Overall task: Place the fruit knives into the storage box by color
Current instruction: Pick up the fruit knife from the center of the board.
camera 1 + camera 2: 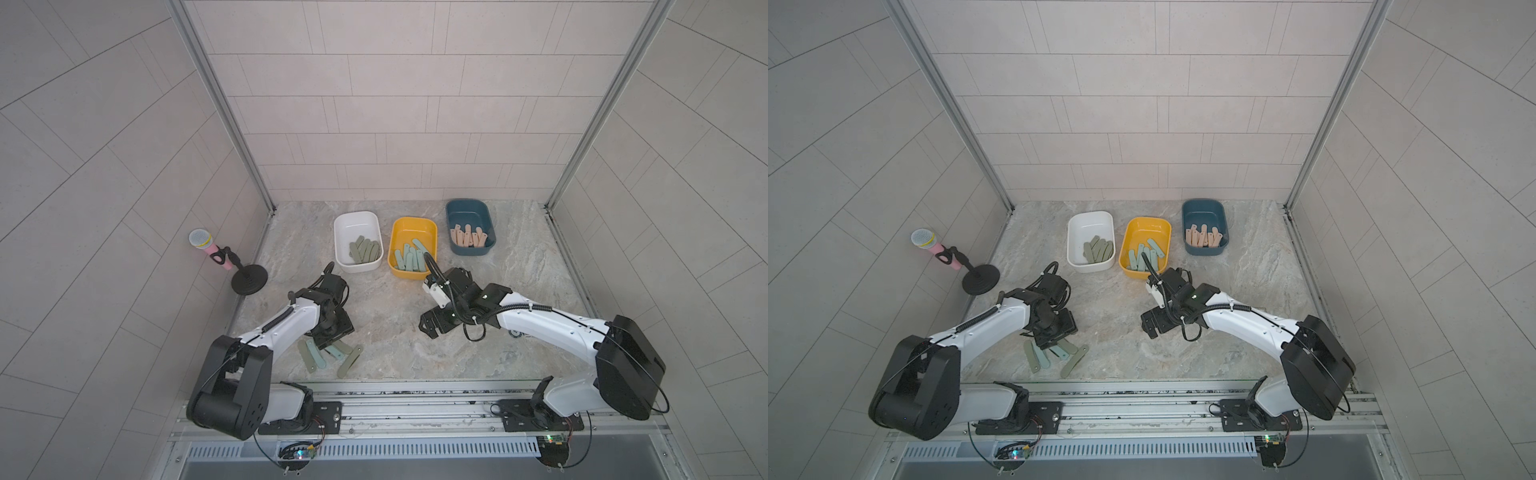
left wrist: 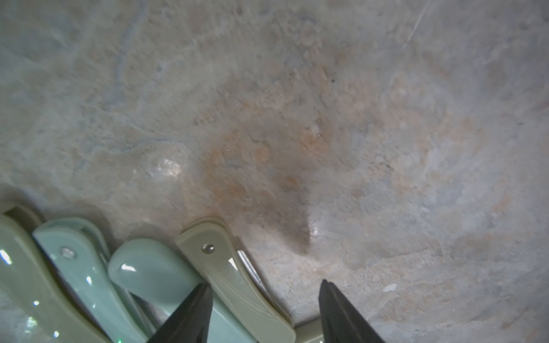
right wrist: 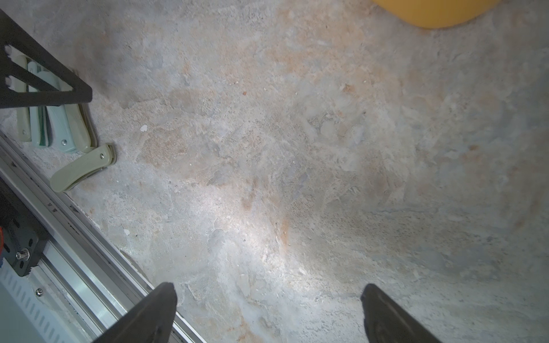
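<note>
Several loose fruit knives (image 1: 316,355), olive-green and light teal, lie in a small heap near the table's front edge. My left gripper (image 1: 328,340) is down over them. In the left wrist view its jaws (image 2: 265,283) stand apart on either side of an olive-green knife (image 2: 237,276), with one finger over a teal knife (image 2: 154,276) and the other clear of the olive one. My right gripper (image 3: 269,287) is open over bare table, mid-table in a top view (image 1: 428,326). The white box (image 1: 357,216) holds olive knives, the yellow box (image 1: 415,220) teal ones, the blue box (image 1: 467,202) peach ones.
A pink microphone on a black stand (image 1: 208,245) stands at the left edge. A metal rail (image 1: 415,399) runs along the front, close in front of the knife heap. One olive knife (image 1: 1074,361) lies a little apart to the right of the heap.
</note>
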Available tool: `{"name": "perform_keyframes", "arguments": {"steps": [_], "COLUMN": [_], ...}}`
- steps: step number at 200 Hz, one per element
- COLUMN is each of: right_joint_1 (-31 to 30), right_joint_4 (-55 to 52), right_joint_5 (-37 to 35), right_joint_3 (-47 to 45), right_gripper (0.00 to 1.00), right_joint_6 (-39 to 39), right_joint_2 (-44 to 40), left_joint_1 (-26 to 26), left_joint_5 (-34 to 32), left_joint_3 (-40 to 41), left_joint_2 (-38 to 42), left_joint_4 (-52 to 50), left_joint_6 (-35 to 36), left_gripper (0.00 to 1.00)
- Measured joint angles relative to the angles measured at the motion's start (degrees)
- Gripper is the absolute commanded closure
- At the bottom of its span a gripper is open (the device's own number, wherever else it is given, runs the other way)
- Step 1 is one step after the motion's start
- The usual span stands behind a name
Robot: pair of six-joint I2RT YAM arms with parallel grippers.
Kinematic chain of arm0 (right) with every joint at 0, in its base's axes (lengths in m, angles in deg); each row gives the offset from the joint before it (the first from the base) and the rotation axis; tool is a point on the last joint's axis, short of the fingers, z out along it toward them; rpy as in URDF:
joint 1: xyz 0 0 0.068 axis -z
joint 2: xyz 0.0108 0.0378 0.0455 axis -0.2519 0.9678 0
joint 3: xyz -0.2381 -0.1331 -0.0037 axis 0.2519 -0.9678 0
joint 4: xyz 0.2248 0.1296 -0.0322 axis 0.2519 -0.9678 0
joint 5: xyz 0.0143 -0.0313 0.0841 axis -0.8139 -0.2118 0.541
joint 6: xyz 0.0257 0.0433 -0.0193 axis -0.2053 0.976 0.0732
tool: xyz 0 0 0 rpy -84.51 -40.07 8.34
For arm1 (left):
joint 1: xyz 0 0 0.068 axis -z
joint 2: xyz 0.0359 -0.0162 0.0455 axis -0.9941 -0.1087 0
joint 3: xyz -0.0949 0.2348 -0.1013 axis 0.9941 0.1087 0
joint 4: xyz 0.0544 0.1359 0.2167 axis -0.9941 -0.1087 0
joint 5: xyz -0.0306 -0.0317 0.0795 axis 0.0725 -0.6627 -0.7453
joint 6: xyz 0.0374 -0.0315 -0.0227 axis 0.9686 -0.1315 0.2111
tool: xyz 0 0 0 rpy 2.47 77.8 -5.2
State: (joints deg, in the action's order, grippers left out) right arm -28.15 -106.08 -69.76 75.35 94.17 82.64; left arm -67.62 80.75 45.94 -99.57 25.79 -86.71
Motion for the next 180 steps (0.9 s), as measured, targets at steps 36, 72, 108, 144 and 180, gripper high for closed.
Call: {"name": "perform_keyframes", "arguments": {"steps": [36,72,108,144,180], "right_joint_1": [0.0,0.0,0.0,0.0,0.28], "right_joint_4": [0.0,-0.02,-0.44,-0.66,-1.09], "right_joint_5": [-0.02,-0.2,-0.81,-1.62,-2.25], "right_joint_3": [0.0,0.0,0.33,0.55,0.68], "right_gripper": [0.0,0.0,0.0,0.0,0.0], "right_joint_6": [0.13,0.11,0.09,0.09,0.04], "right_joint_2": [0.0,0.0,0.0,0.0,0.02], "left_joint_1": [0.0,0.0,0.0,0.0,0.0], "left_joint_5": [0.9,0.96,0.48,0.61,-0.44], "left_joint_3": [0.57,0.74,0.94,-0.79,-8.94], "left_joint_2": [-1.97,-1.97,-2.14,-4.07,-9.97], "left_joint_4": [1.25,1.36,1.46,0.33,-2.49], "left_joint_6": [-0.22,-0.22,-0.09,1.11,4.94], "left_gripper": [0.52,0.56,0.67,0.76,0.79]}}
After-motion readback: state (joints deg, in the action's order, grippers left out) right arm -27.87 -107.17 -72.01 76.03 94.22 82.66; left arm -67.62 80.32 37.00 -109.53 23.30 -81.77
